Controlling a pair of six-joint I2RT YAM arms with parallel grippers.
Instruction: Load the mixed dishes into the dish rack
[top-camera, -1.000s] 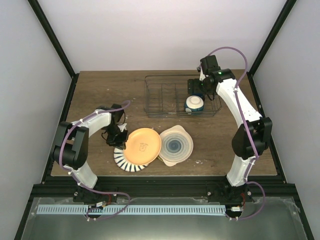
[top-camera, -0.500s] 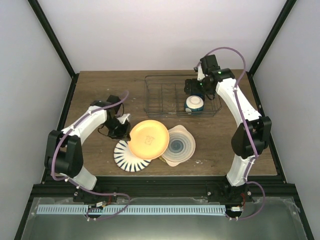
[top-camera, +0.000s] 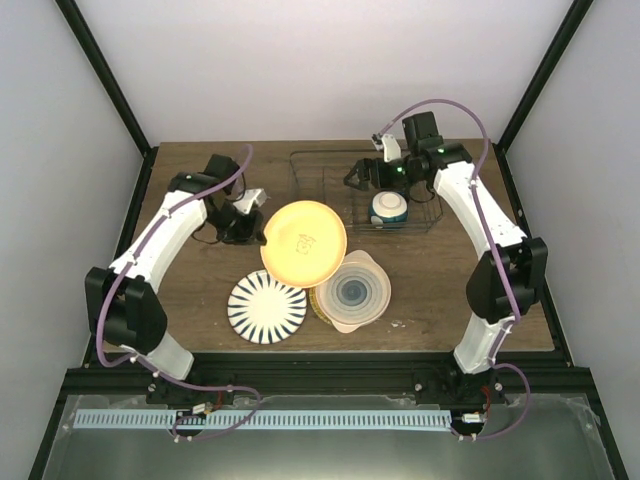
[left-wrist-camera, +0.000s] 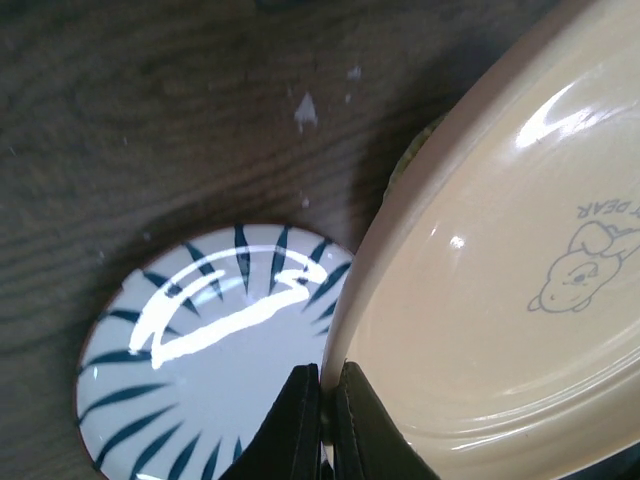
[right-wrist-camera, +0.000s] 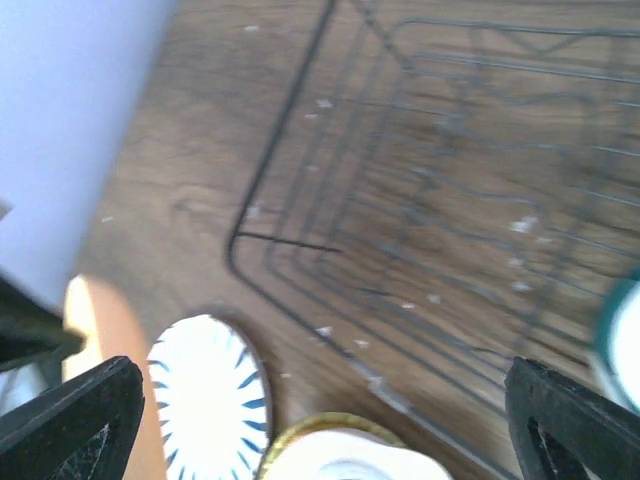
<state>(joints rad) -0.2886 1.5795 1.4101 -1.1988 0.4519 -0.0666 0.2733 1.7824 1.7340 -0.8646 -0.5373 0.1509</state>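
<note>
My left gripper is shut on the rim of the orange-yellow plate and holds it tilted above the table, just in front of the dish rack. In the left wrist view the fingers pinch the plate's edge. The cream ringed plate lies on the table to the front right. The small white-and-blue bowl sits in the rack's right half. My right gripper is open and empty over the rack's middle. The dark blue mug is not in view.
A white plate with dark blue radial stripes lies flat in front of the orange plate, and shows in the wrist views. The cream plate rests on something with a yellow rim. The rack's left half holds only wire prongs.
My left arm has lifted the orange plate off the striped plate and carried it back and to the right, toward the rack. My right gripper has moved left from above the bowl.
</note>
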